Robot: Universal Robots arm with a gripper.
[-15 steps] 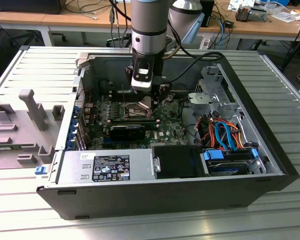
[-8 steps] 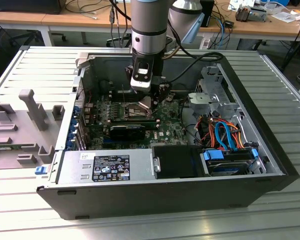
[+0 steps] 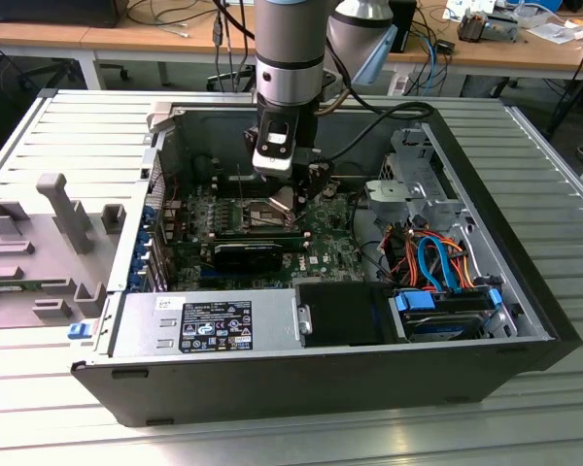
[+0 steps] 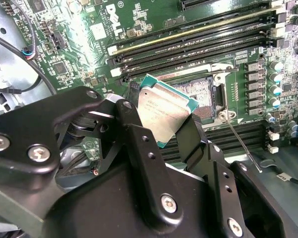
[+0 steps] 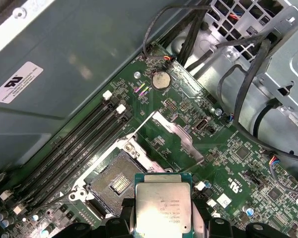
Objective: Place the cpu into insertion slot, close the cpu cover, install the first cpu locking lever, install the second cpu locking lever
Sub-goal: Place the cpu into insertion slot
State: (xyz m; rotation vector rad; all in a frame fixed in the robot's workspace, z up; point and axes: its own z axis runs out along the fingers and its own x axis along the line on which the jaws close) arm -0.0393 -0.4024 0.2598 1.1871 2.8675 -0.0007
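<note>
Silver-grey square metal-topped cpu (image 4: 165,110), teal-green edging. Flat green motherboard (image 5: 228,163), speckled silver solder points. Square insertion slot (image 5: 115,183): dark centre, silver rim. Black metal gripper (image 4: 159,117).

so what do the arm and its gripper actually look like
The arm is a thick silver-grey tube with a pale blue joint cap and black cables running beside it. The gripper is matt black metal, made of angular linked bars joined by silver screws and ending in two narrow fingers.
</note>
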